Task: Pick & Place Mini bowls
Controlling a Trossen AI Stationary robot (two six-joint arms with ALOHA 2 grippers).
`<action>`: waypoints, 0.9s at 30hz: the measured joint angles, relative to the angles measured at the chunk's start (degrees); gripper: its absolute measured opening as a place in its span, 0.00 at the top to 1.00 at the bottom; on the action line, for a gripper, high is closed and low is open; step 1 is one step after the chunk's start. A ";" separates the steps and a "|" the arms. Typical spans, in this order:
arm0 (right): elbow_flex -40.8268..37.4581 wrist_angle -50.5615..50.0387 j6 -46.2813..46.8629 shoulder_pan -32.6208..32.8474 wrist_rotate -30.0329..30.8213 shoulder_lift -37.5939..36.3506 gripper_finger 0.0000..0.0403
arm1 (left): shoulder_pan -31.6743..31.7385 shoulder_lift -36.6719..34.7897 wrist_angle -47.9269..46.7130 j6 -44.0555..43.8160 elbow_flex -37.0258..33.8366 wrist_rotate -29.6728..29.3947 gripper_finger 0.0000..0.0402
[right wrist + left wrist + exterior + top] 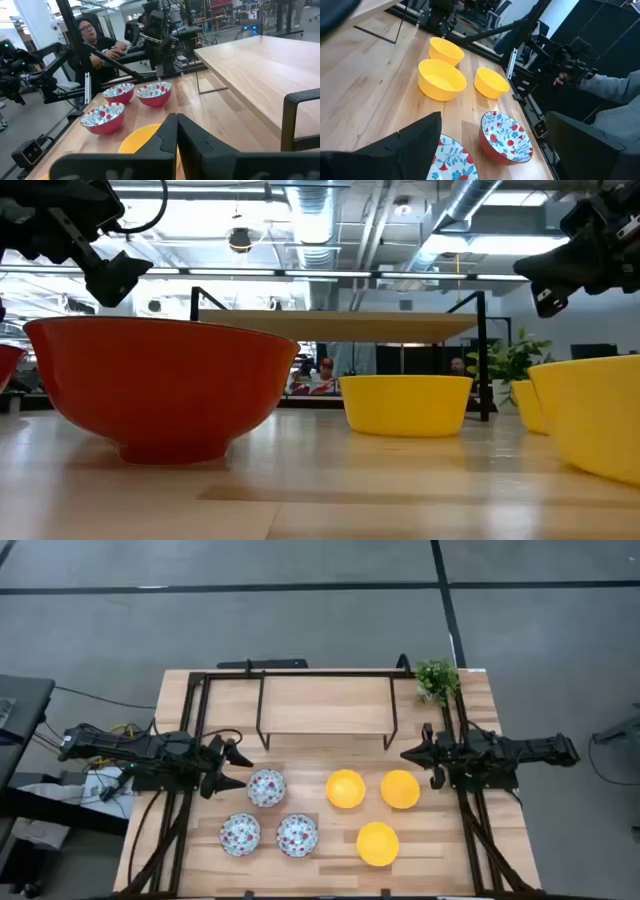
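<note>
On the table (320, 730) all six mini bowls (267, 787) sit unpicked; left gripper (235, 768) hovers beside the nearest patterned bowl, fingers apart, needing descent; right gripper (412, 754) waits, fingers together

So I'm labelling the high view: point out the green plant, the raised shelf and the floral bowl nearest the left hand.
green plant (436, 678): high view, its leaves.
raised shelf (325, 704): high view, middle of its board.
floral bowl (266, 787): high view, its inside.
</note>
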 joint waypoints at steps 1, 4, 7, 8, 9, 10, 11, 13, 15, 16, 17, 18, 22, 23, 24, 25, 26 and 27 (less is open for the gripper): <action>0.00 0.00 0.00 0.00 0.00 -0.01 1.00 | 0.00 0.00 0.00 0.01 0.00 0.00 0.11; 0.00 0.00 0.00 0.00 0.00 0.00 1.00 | 0.00 0.00 -0.04 0.05 0.00 0.00 0.11; 0.00 0.01 0.00 0.00 -0.01 0.00 1.00 | 0.00 0.00 -0.06 0.05 0.00 0.00 0.11; 0.00 0.02 0.00 0.00 -0.02 -0.01 1.00 | 0.00 0.00 -0.08 0.05 0.00 0.00 0.11; 0.00 0.02 0.00 0.00 -0.02 0.00 1.00 | 0.01 0.00 -0.09 0.07 0.00 0.00 0.11; 0.00 0.02 0.00 0.00 -0.02 0.00 1.00 | 0.01 0.00 -0.10 0.08 0.00 0.00 0.11; 0.00 0.02 0.00 0.00 -0.02 0.00 1.00 | 0.00 0.00 -0.12 0.08 0.00 0.00 0.11; 0.02 0.04 0.00 0.00 -0.02 -0.01 1.00 | 0.00 0.00 -0.15 0.04 0.00 0.00 0.11; 0.02 0.04 0.00 -0.02 -0.02 0.00 1.00 | 0.00 0.00 -0.31 -0.77 0.00 0.01 0.11; 0.02 0.04 0.00 -0.01 -0.02 0.00 1.00 | 0.01 0.00 -0.58 -1.34 0.00 0.04 0.11; 0.02 0.04 0.00 0.00 -0.02 0.00 1.00 | 0.01 0.00 -1.15 -1.99 0.04 0.39 0.11; 0.02 0.04 0.00 -0.02 -0.02 0.00 1.00 | 0.02 0.02 -2.32 -2.89 0.26 0.89 0.11; 0.04 0.04 0.00 0.00 -0.02 -0.02 1.00 | 0.01 2.16 -6.61 -6.41 3.36 2.64 0.11; 0.04 0.04 0.00 -0.02 0.01 -0.01 1.00 | 0.01 3.22 -7.23 -6.81 4.56 3.13 0.11; 0.04 0.04 0.00 0.00 0.02 -0.01 1.00 | 0.00 4.40 -7.92 -7.20 5.86 3.47 0.11; 0.04 0.04 0.00 -0.01 0.03 -0.01 1.00 | 0.01 5.64 -8.84 -7.27 7.18 3.65 0.11; 0.04 0.04 0.00 -0.02 0.04 -0.01 1.00 | 0.01 7.13 -9.57 -7.29 8.58 3.66 0.11; 0.04 0.04 0.00 -0.01 0.04 0.00 1.00 | 0.00 8.75 -10.19 -7.29 10.16 3.68 0.11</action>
